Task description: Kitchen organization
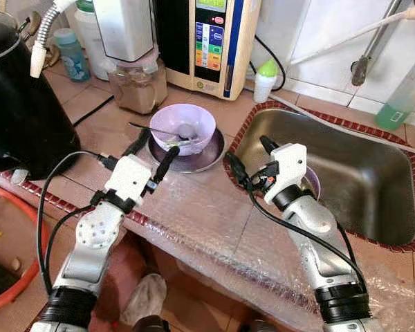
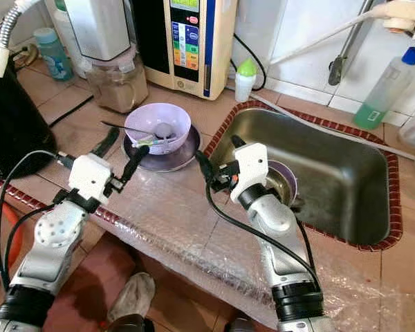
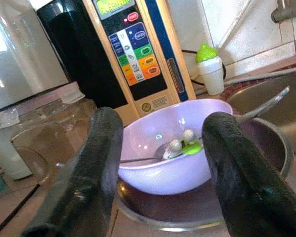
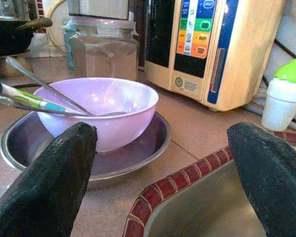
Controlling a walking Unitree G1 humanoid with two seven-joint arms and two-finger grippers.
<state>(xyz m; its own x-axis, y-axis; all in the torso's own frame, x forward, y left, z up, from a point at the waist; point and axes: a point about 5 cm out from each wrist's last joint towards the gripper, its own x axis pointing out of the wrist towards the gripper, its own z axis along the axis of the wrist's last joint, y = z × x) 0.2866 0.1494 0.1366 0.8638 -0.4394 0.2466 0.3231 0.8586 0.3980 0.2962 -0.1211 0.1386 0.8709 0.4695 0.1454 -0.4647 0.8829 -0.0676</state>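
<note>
We see even, bright light, glare on the steel sink [image 1: 373,173], and blurred black fingers [image 3: 93,173] up close.

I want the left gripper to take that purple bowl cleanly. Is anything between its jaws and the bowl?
Nothing visible. The left gripper, jaws open, faces the purple bowl across bare counter; utensils lie inside the bowl, which sits in a metal dish.

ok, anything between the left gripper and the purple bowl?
Nothing. In the left wrist view the left gripper, fingers open, frames the purple bowl directly; just the rim of the metal dish it sits in and bare counter lie ahead.
</note>
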